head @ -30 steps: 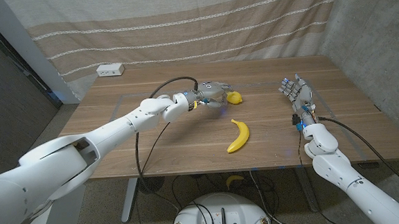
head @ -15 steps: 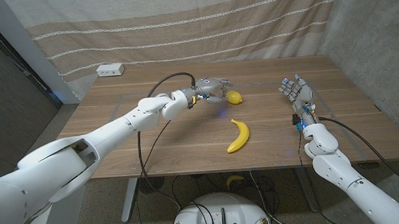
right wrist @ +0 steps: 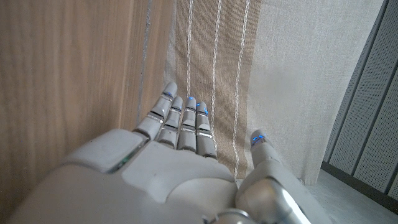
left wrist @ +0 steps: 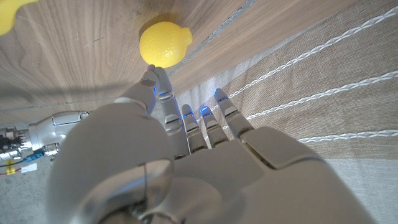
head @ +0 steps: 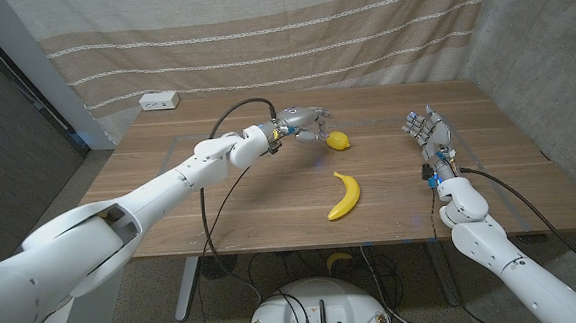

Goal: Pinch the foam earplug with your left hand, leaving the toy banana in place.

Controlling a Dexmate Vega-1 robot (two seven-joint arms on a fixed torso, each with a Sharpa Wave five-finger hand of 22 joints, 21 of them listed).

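With the left hand [head: 304,121] empty, fingers spread just left of the yellow lemon [head: 338,140] at upper centre, a careless pinch could roll it toward the toy banana [head: 344,196] lower down the bench [head: 220,201].

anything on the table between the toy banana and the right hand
No. In the head view, only bare wood lies between the toy banana and the right hand, which stands near the table edge.

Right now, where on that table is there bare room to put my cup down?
The near left part of the table, beside the toy banana, is bare wood. So is the strip between banana and right hand. It's crowded where the left hand meets the yellow lemon-shaped object.
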